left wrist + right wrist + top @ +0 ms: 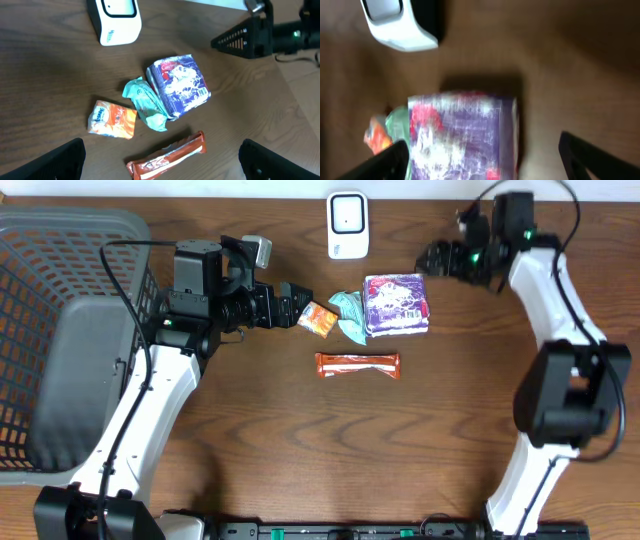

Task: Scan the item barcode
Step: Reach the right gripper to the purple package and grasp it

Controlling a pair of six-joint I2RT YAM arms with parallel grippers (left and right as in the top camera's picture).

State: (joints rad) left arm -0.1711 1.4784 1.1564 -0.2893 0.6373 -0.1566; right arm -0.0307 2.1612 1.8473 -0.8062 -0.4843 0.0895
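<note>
Several snack items lie together mid-table: a purple packet [397, 304] [178, 86] [462, 135], a teal packet [349, 315] [146, 103], a small orange packet [319, 319] [112, 119] and a red-orange bar [358, 365] [167, 157]. A white barcode scanner [347, 225] [116, 19] [400, 22] stands behind them. My left gripper [297, 302] [162, 160] hovers open just left of the orange packet, holding nothing. My right gripper [435, 258] [487, 160] is open above the purple packet's far right side, its jaws wide and empty; that view is blurred.
A large grey mesh basket [60, 330] fills the table's left end beside my left arm. The right arm [260, 35] reaches in from the front right. Bare wood lies in front of the bar.
</note>
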